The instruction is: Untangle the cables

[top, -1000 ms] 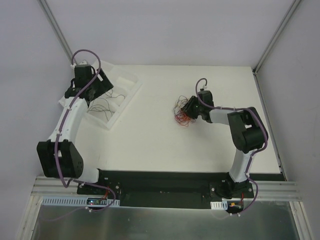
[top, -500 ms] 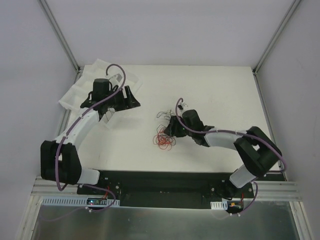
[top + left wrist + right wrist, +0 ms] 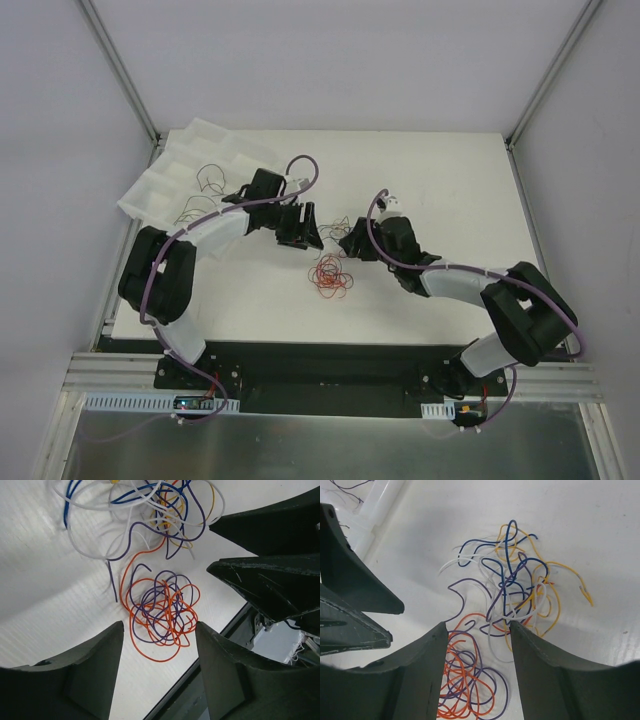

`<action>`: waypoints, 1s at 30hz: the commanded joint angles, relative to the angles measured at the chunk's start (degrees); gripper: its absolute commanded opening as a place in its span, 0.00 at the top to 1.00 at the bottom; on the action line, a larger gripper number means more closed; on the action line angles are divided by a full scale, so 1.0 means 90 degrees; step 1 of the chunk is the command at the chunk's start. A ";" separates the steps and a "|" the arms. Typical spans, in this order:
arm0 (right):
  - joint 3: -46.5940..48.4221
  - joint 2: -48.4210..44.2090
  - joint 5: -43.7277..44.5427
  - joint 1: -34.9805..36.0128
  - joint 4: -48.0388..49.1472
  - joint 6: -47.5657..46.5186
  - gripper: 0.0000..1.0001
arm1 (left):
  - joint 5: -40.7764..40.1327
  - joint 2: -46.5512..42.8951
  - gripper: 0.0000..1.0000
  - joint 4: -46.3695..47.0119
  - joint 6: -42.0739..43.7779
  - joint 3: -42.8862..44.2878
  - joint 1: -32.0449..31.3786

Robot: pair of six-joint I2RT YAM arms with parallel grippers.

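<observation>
The cables point(image 3: 332, 275) lie on the bench point(image 3: 450, 180) as an orange-and-purple knot point(image 3: 162, 610), with a looser clump point(image 3: 512, 580) of blue, white, yellow and purple strands touching the knot on its side away from the arm bases; an orange strand runs from one into the other; the left jaws hang spread and empty beside the knot, and the right jaws, also spread and holding nothing, hang just beside the knot over the clump; the step in hand looks like picking a new grip; next, each pair should probably close on a separate strand and draw apart gently, since thin wire will slip and drag its neighbours; the two pairs stand close enough to crowd each other; a white tray point(image 3: 160, 185) holding a few dark wires sits well apart from the knot, on the left arm's side.
</observation>
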 commanded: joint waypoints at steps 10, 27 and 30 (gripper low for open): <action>-0.0058 0.0132 -0.0559 -0.0557 0.0578 0.0393 0.46 | -0.0032 0.1231 0.45 -0.0469 0.0128 0.1883 -0.0048; 0.0254 0.0708 -0.1263 -0.0733 0.0803 0.0598 0.46 | -0.0082 0.2473 0.49 -0.0577 0.0978 0.2519 -0.0106; 0.0245 0.0718 -0.1283 -0.0723 0.0793 0.0598 0.46 | -0.0053 0.2386 0.50 -0.0587 0.1016 0.2470 -0.0145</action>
